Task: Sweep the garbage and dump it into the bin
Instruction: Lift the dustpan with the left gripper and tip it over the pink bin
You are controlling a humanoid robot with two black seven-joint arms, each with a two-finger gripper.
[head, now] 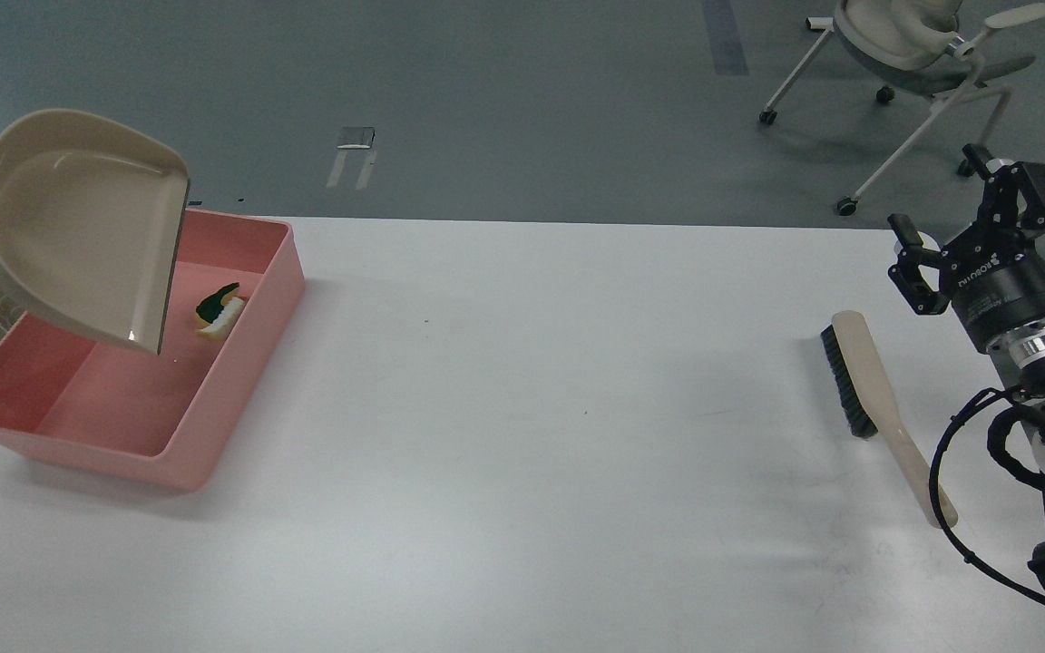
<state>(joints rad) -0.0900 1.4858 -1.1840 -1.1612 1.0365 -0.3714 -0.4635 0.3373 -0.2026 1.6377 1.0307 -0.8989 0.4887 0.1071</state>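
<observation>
Right gripper [953,238]: right edge of frame, fingers apart, holding nothing, raised beside the table [522,435].
Left gripper: out of view; you cannot tell its state, though something beyond the upper left edge carries the dustpan.
Bin [241,363]: pink tub, left of frame, on the table's far-left corner, slightly overhanging; a bump could tip it off.
Dustpan [78,227]: tilted over the bin, handle cut off at frame edge; its lip could clip the bin wall.
Brush [881,408]: right, lying free, untouched.
Garbage [219,311]: sponge piece inside the bin; the pale strip beside it is hard to separate, so check nothing clings in the pan.
</observation>
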